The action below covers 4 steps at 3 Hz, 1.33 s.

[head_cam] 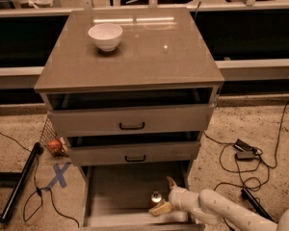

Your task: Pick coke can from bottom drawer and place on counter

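At the lower left of the frame a long black rod [18,184] lies on the speckled floor, with a blue tape cross [60,174] just right of it. In the upper left-centre, a round white bowl [105,35] sits on the glossy grey-brown square tabletop [149,57] of the grey three-drawer cabinet. Low in the centre, the wide, shallow grey bottom drawer [115,189] is pulled out. The small red cylindrical coke can [156,198] with a silver top stands upright on the drawer's floor, toward its right front part.

The cream-coloured two-finger pincer [159,195] reaches into the drawer from the right and is open. One finger [171,183] points up to the right of the can and the other lies low in front of it, so the can is not yet between them. Whether either finger touches it cannot be told. The white arm [226,213] runs off to the lower right corner. Black cables [250,174] lie on the floor at the right.
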Each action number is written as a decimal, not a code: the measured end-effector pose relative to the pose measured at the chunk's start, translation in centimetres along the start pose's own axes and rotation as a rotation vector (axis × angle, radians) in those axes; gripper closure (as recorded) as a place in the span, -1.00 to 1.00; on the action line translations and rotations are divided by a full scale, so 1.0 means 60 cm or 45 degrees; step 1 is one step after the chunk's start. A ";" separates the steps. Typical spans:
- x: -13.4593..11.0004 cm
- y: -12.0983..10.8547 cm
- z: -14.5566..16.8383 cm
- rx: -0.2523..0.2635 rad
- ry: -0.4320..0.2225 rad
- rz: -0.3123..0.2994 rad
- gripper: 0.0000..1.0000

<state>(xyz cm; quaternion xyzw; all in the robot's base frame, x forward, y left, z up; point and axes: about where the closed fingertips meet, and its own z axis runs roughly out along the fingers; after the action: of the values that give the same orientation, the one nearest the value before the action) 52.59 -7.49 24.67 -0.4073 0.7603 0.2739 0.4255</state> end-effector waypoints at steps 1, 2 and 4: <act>0.014 0.002 0.031 0.019 0.011 0.007 -1.00; 0.027 0.003 0.051 0.036 0.035 0.016 -1.00; 0.067 -0.006 0.056 0.082 0.061 0.078 -0.25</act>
<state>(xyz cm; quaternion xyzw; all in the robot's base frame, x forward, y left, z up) 53.08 -6.65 19.51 -0.3762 0.7909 0.2523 0.4114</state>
